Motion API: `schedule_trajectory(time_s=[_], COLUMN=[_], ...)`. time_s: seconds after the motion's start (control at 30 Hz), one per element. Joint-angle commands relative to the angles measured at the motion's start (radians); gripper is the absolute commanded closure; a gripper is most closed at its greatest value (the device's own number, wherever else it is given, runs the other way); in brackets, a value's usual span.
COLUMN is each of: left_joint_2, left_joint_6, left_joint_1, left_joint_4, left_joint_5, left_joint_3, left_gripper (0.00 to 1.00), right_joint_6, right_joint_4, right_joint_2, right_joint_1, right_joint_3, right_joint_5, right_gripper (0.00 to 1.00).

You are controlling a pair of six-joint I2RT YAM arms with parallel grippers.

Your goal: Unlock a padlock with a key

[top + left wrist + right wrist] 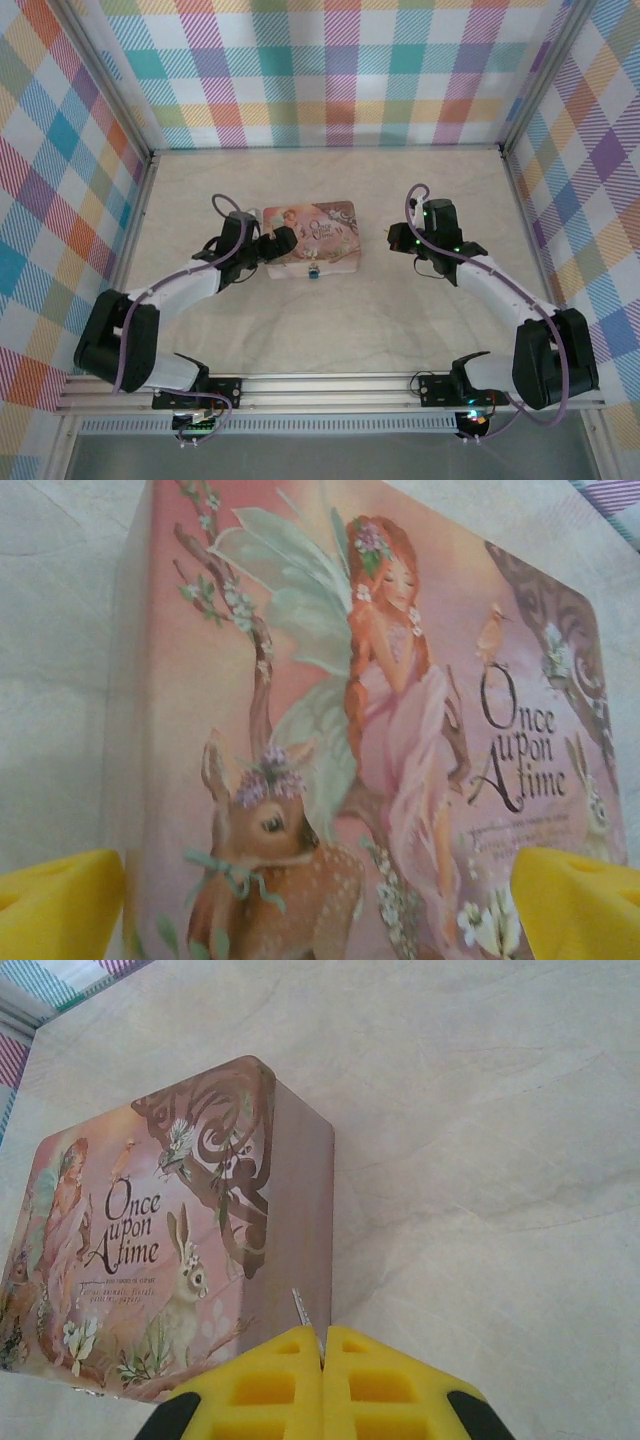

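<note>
The tiny padlock, dark with a bluish glint, hangs at the front edge of the pink tin. My left gripper is at the tin's left end. In the left wrist view it is open, its yellow fingertips spread wide over the lid's deer picture. My right gripper hovers just off the tin's right side. It is shut on the key, a thin grey sliver that pokes out between the pads toward the tin's side wall.
The pink illustrated tin lies flat mid-table on the pale marbled surface. Checked fabric walls and metal posts close in the back and both sides. Open tabletop lies in front of the tin and to its right.
</note>
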Motion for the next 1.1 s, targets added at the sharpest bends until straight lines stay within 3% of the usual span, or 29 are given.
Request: schedule_trajectory(time_s=[0.0, 0.27, 0.4, 0.6, 0.8, 1.07], left_joint_2=[0.062, 0.217, 0.211, 0.027, -0.18, -0.256], left_joint_6=[0.023, 0.043, 0.056, 0.058, 0.065, 0.085], left_joint_1=[0.009, 0.009, 0.009, -0.001, -0.086, -0.225], left_joint_4=[0.078, 0.112, 0.1, 0.08, 0.078, 0.435], left_joint_5=[0.043, 0.109, 0.089, 0.035, 0.026, -0.076], left_joint_3=[0.082, 0.244, 0.259, 0.123, -0.049, -0.308], left_gripper=[0.02, 0.03, 0.01, 0.0, 0.0, 0.0], right_joint_6=[-0.004, -0.007, -0.032, -0.093, -0.134, -0.157], right_joint_4=[0.045, 0.048, 0.024, -0.012, -0.071, -0.211], right_joint_2=[0.005, 0.029, 0.045, 0.122, 0.32, 0.636], right_joint_1=[-0.005, -0.003, -0.003, -0.005, -0.004, -0.006], right_joint_3=[-0.011, -0.02, 0.018, 0.157, 0.409, 0.814], right_joint_5=[0.021, 0.025, 0.037, 0.059, 0.037, -0.002], right_gripper=[1.0, 1.0, 1.0, 1.0, 1.0, 1.0])
